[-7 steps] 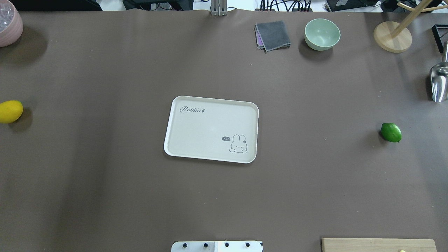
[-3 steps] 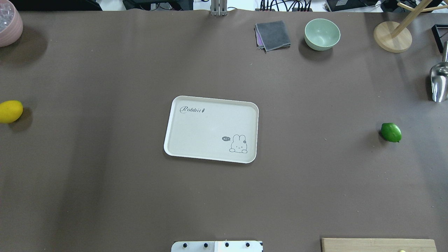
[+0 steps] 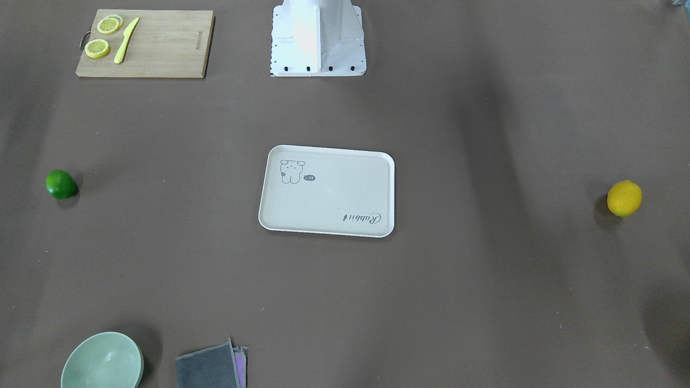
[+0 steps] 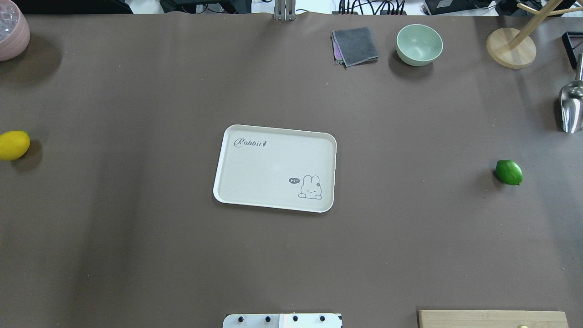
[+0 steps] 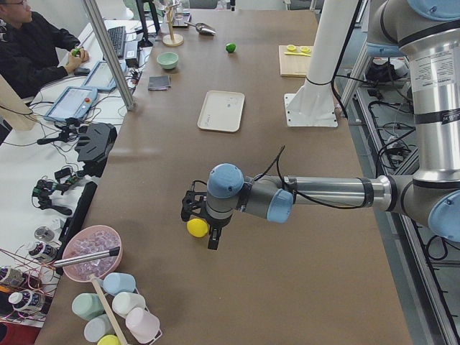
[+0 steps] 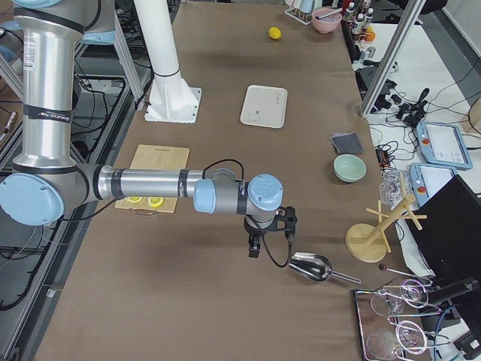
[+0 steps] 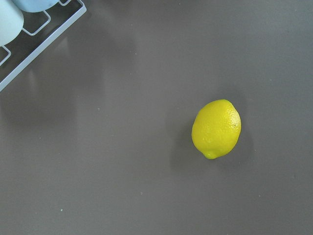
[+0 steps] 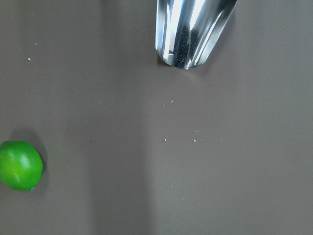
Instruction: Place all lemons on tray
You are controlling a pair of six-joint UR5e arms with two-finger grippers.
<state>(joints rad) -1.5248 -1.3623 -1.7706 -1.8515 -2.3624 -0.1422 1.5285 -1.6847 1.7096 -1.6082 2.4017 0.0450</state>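
The cream tray (image 4: 274, 168) with the rabbit drawing lies empty at the table's middle. The yellow lemon (image 4: 13, 145) lies at the far left edge; the left wrist view shows it (image 7: 216, 128) below the camera. The green lemon (image 4: 508, 172) lies far right; it sits at the lower left of the right wrist view (image 8: 19, 165). My left gripper (image 5: 205, 228) hangs high over the yellow lemon (image 5: 196, 228). My right gripper (image 6: 263, 239) hangs over the table near the metal scoop. Both show only in side views, and both are open.
A metal scoop (image 4: 571, 107) lies behind the green lemon. A green bowl (image 4: 419, 44), a grey cloth (image 4: 355, 45) and a wooden stand (image 4: 510, 48) sit at the far edge. A cutting board (image 3: 145, 43) with lemon slices and a knife is near the robot's base. A pink bowl (image 4: 11, 34) stands far left.
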